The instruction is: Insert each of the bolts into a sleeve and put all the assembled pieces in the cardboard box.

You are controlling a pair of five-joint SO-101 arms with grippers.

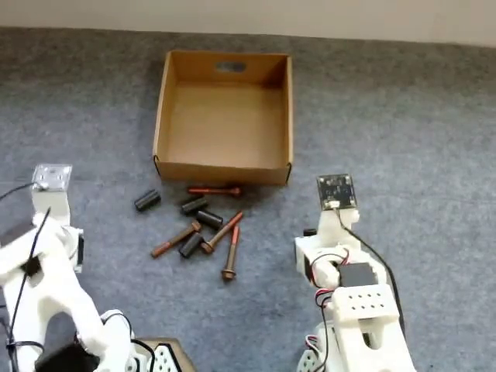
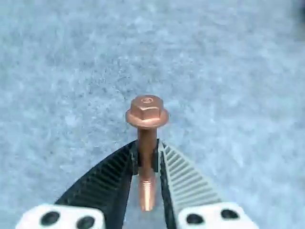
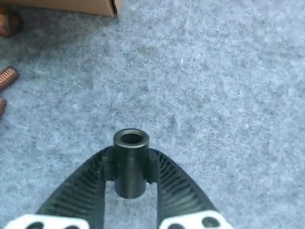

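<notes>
My left gripper [image 2: 147, 149] is shut on a copper bolt [image 2: 147, 114], holding its shank with the hex head out past the fingertips, over bare carpet. Between the fingers of my right gripper [image 3: 129, 153] sits a black sleeve [image 3: 130, 167], bore end outward. The open cardboard box [image 1: 225, 124] stands at the back middle. In front of it lie several loose bolts [image 1: 223, 232] and several black sleeves [image 1: 194, 205] in a pile. The left arm [image 1: 50, 201] sits left of the pile, the right arm [image 1: 337, 201] to its right.
Grey carpet covers the whole work surface. A corner of the box [image 3: 71, 5] and the ends of loose bolts [image 3: 7, 78] lie a short way from my right gripper. Open carpet stretches right of the box and pile.
</notes>
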